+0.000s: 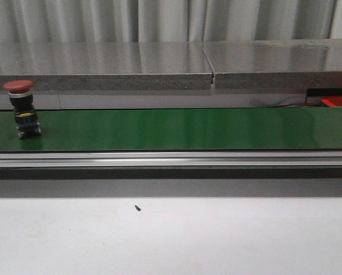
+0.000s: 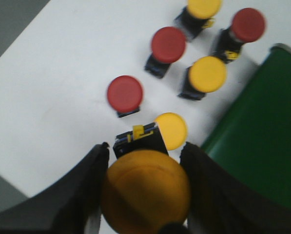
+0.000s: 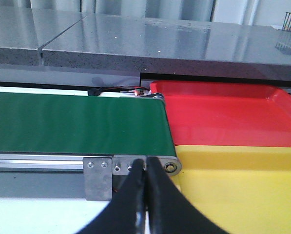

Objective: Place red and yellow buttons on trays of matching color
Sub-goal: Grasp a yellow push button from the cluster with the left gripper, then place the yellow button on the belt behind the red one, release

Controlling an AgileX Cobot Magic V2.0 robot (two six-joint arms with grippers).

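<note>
1. Conveyor belt: dark green, plain.
2. Button on belt: red cap, black body, yellow band.
3. Trays: one red, one yellow.
4. Held button: yellow-orange cap, hue possibly dulled by blur.
5. Left gripper fingers: black.
6. Tabletop: white.

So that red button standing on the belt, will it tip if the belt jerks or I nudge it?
Probably. The red button stands upright with a wide cap over a narrower black body, so it looks top-heavy. Its base on the belt seems small; a nudge near the cap would likely topple it.
</note>
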